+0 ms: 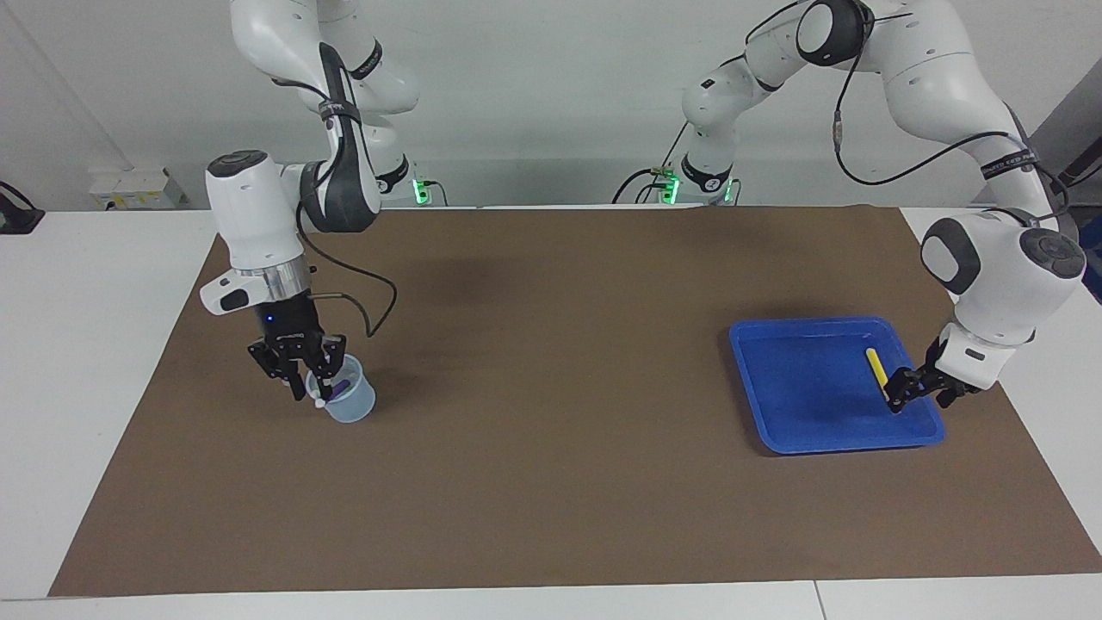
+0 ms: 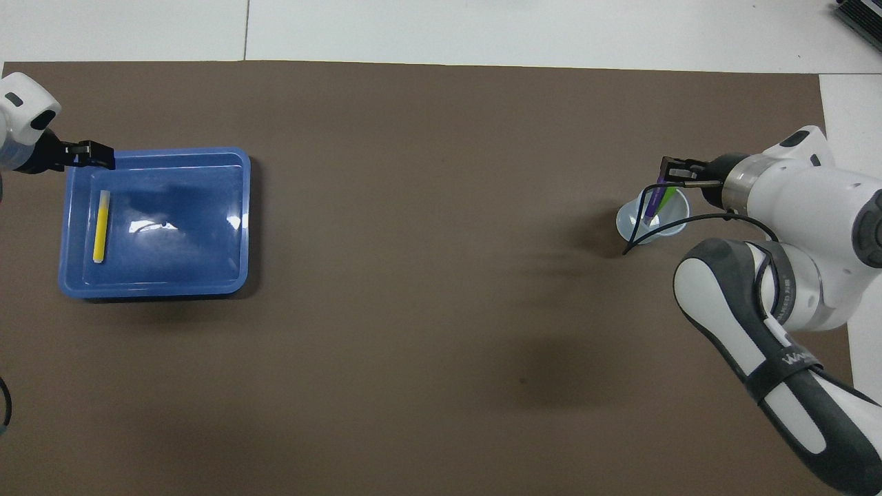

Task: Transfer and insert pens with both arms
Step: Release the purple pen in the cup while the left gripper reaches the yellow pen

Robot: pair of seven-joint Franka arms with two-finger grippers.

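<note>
The purple pen [image 1: 342, 385] leans inside a clear plastic cup [image 1: 351, 406] at the right arm's end of the brown mat. My right gripper [image 1: 308, 379] hovers just over the cup's rim, open, no longer holding the pen. In the overhead view the purple pen [image 2: 653, 203] and the lime green pen [image 2: 667, 198] both stand in the cup [image 2: 630, 220] under the right gripper [image 2: 667, 172]. The yellow pen [image 1: 876, 366] lies flat in the blue tray [image 1: 801, 405]. My left gripper [image 1: 900, 398] is open and empty, low over the tray's rim beside the yellow pen [image 2: 101, 227].
The blue tray [image 2: 172, 275] sits at the left arm's end of the brown mat [image 1: 551, 430], which covers most of the white table. A black cable [image 2: 641, 231] loops from the right wrist across the cup.
</note>
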